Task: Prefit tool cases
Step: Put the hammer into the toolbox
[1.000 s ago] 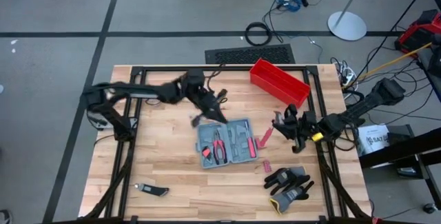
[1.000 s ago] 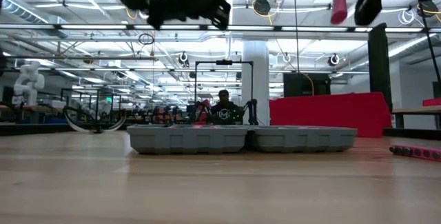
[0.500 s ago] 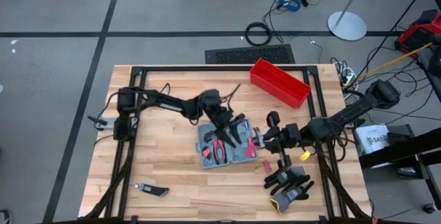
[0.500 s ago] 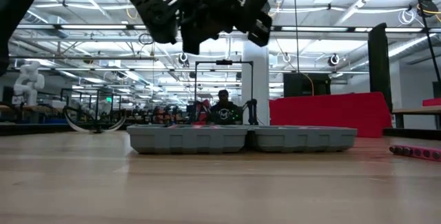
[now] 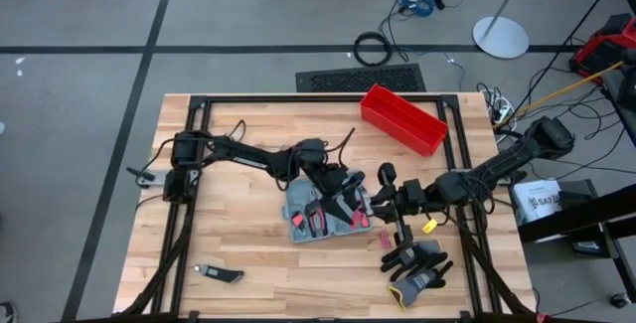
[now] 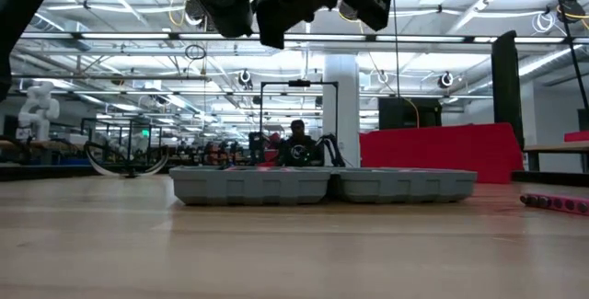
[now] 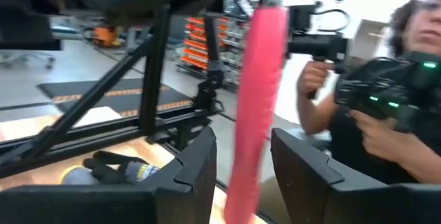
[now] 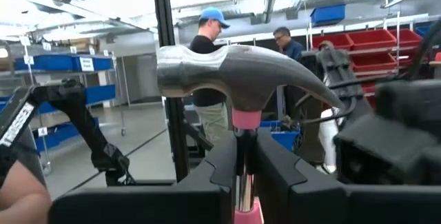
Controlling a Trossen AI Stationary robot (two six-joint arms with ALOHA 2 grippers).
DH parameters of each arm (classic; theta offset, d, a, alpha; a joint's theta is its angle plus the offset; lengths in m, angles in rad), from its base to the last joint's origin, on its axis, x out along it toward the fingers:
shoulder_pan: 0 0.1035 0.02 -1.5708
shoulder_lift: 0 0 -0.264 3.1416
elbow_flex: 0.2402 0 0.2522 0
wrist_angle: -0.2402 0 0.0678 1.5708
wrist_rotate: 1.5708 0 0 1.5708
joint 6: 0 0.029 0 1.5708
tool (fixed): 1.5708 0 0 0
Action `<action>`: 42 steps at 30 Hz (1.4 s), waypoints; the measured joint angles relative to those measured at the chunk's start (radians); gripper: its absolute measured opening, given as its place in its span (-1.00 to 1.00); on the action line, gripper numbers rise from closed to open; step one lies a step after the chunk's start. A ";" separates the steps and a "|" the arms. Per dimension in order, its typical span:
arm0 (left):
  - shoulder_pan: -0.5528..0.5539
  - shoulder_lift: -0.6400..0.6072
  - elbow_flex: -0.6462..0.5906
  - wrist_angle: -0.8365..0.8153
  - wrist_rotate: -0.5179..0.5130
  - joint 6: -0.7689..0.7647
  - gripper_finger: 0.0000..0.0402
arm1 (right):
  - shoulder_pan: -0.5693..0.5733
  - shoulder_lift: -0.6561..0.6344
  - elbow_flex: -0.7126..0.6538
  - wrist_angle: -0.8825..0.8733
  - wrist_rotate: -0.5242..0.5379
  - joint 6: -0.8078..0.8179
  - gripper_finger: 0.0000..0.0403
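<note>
With my right gripper [image 8: 238,176] fingers clenched on the hammer [image 8: 241,79], I'd close the spread left gripper [image 7: 238,162] fingers squarely round its pink handle [image 7: 255,93] above the tool case [image 5: 328,207].

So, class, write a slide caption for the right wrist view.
Right gripper shut on a pink-handled hammer, steel head upright.

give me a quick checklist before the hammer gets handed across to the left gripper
1. Tool case lying open on the table: ok.
2. Right gripper shut on the hammer, metal shaft between its fingers: ok.
3. Left gripper open, fingers either side of the pink handle: ok.
4. Left fingers touching the handle: cannot tell.
5. Free slot for the hammer in the case: cannot tell.
6. Black gloves lying apart from the case: ok.
</note>
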 joint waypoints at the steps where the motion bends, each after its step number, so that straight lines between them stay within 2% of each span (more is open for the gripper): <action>1: -0.008 0.000 0.004 -0.006 -0.027 0.002 -0.30 | 0.000 0.000 0.000 0.004 0.000 0.000 -0.87; 3: -0.023 0.001 0.015 -0.014 -0.079 0.003 -0.30 | 0.000 -0.001 0.000 0.001 0.000 -0.001 -0.87; 7: -0.036 0.001 0.026 -0.017 -0.092 0.014 -0.32 | 0.000 -0.001 0.000 -0.002 0.000 -0.003 -0.87; 9: -0.037 0.001 0.034 -0.018 -0.091 0.014 -0.43 | 0.000 -0.001 0.000 -0.004 0.000 -0.003 -0.87; 11: -0.038 0.001 0.039 -0.016 -0.085 0.019 -0.66 | 0.000 -0.001 0.000 -0.002 0.000 0.003 -0.87; 13: -0.033 0.001 0.041 -0.012 -0.085 0.014 -0.72 | 0.001 -0.006 0.000 -0.002 0.003 0.004 -0.86; 20: -0.024 0.001 0.040 -0.031 -0.215 -0.004 -0.72 | 0.002 -0.052 0.000 -0.030 0.017 0.027 -0.38; 24: -0.019 -0.003 0.041 -0.063 -0.277 -0.003 -0.72 | 0.002 -0.130 -0.001 -0.113 0.025 0.028 -0.24; 33: 0.038 -0.006 -0.017 -0.065 -0.433 -0.003 -0.72 | 0.048 -0.302 -0.005 -0.386 0.268 0.051 -0.21; 37: 0.075 -0.004 -0.062 -0.037 -0.495 -0.015 -0.72 | 0.072 -0.349 -0.005 -0.512 0.446 0.102 -0.21; 42: 0.080 0.001 -0.101 0.046 -0.644 -0.025 -0.72 | 0.071 -0.370 -0.001 -0.660 0.623 0.217 -0.21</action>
